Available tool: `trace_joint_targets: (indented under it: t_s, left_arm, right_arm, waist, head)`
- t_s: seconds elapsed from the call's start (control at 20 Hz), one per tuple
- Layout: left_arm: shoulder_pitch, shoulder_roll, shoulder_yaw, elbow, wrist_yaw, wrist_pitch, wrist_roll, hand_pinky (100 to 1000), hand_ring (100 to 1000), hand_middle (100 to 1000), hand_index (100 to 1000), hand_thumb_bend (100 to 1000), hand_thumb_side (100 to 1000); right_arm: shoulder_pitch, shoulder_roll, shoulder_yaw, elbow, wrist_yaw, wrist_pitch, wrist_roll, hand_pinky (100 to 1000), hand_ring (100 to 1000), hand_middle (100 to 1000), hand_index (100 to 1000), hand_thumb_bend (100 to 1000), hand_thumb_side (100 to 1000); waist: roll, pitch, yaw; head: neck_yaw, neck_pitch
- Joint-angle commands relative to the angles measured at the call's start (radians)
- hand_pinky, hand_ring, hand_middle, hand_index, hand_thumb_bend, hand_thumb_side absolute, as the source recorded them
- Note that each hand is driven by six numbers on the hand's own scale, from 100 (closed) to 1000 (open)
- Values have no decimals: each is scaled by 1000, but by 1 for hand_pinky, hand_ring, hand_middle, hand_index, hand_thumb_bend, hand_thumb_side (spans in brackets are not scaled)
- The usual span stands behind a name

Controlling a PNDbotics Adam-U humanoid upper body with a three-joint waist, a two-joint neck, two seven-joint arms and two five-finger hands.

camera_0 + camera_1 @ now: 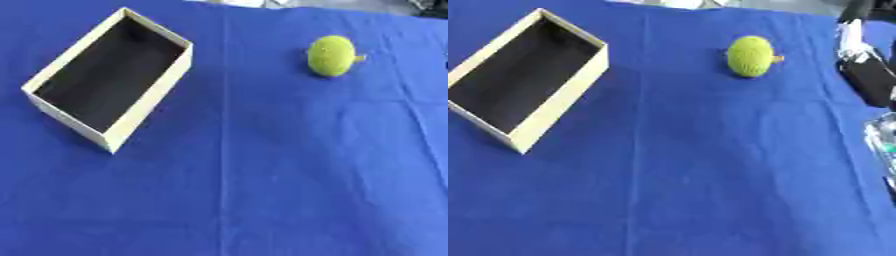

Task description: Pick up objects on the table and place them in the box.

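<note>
One green ball sits right of the box; right hand fingers: cannot tell

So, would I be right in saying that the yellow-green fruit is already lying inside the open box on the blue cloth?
Not quite: the yellow-green fruit is not inside the open box. It lies on the blue cloth, well apart from the box and to its right, as the left eye view shows. The box's dark interior holds nothing visible. The rest stands: the box is open and sits on the blue cloth.
</note>
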Motion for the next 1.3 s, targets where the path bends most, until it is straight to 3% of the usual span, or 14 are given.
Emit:
trace_joint_targets:
  t_s: [0.05, 0.3, 0.5, 0.8, 1.05, 1.3]
  left_arm:
    - [-5, 21, 1, -14, 4, -6, 1, 745, 522, 584, 578, 289, 245]
    - [-5, 27, -1, -14, 3, -8, -1, 745, 522, 584, 577, 291, 241]
    - [-5, 29, -2, -14, 2, -9, -3, 745, 521, 584, 577, 288, 243]
    - [-5, 34, -3, -14, 1, -10, -5, 745, 521, 585, 576, 286, 242]
    - [-2, 37, -3, -14, 0, -10, -4, 745, 520, 585, 576, 286, 242]
    - [0, 39, -4, -14, -2, -11, -5, 746, 519, 585, 575, 281, 243]
  right_arm:
    - [-4, -49, -8, -16, 4, 10, 10, 745, 739, 638, 741, 100, 392]
    - [-24, -170, 14, -16, 59, 98, 82, 786, 815, 727, 784, 100, 344]
    - [-63, -287, 27, -16, 136, 216, 201, 803, 856, 780, 813, 100, 397]
    - [-114, -428, 36, -16, 143, 347, 386, 815, 876, 822, 851, 100, 486]
    - [-145, -496, 28, -16, 119, 417, 501, 824, 885, 836, 864, 100, 525]
    - [-174, -532, 39, -16, 82, 421, 659, 843, 908, 844, 888, 100, 556]
  waist:
    - [3, -23, -2]
    - [1, -24, -2]
    - [-1, -20, 0]
    - [-3, -14, 1]
    - [-5, -13, -2]
    - [-3, -7, -2]
  head:
    - [3, 8]
    - [0, 11]
    - [-2, 11]
    - [3, 11]
    - [3, 18]
    - [-4, 30]
